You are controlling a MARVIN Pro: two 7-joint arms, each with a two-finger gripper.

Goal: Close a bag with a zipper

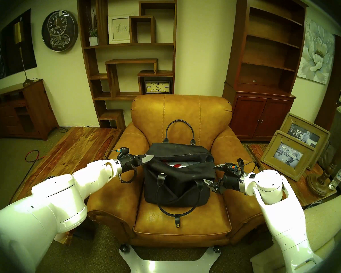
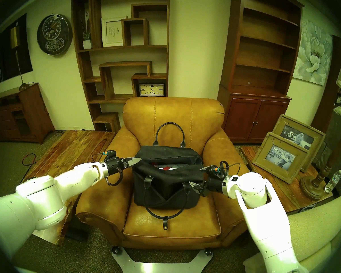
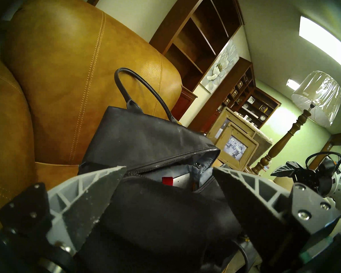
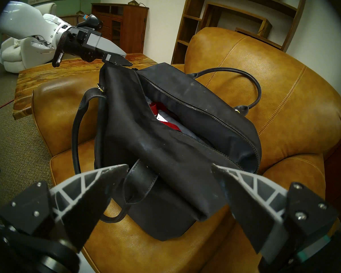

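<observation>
The black fabric bag [image 1: 177, 189] sits on the seat of a tan leather armchair. Its zipper [image 1: 185, 154] lies open along the top, and red and white things show inside [image 4: 163, 117]. One handle [image 1: 179, 126] leans on the chair back. The other handle [image 1: 175, 207] hangs down the front with a strap tab [image 1: 178, 220]. My left gripper [image 1: 149, 159] is open at the bag's left top end, with the near flap between its fingers [image 3: 98, 187]. My right gripper [image 1: 212, 174] is open around the bag's right end [image 4: 169, 166].
The armchair [image 1: 185, 233] has thick arms on both sides of the bag. A wooden table [image 1: 77, 148] stands to the left. Picture frames [image 1: 287, 154], a lamp base [image 1: 319, 182] and a water bottle [image 1: 338, 178] stand on the right. Bookshelves line the back wall.
</observation>
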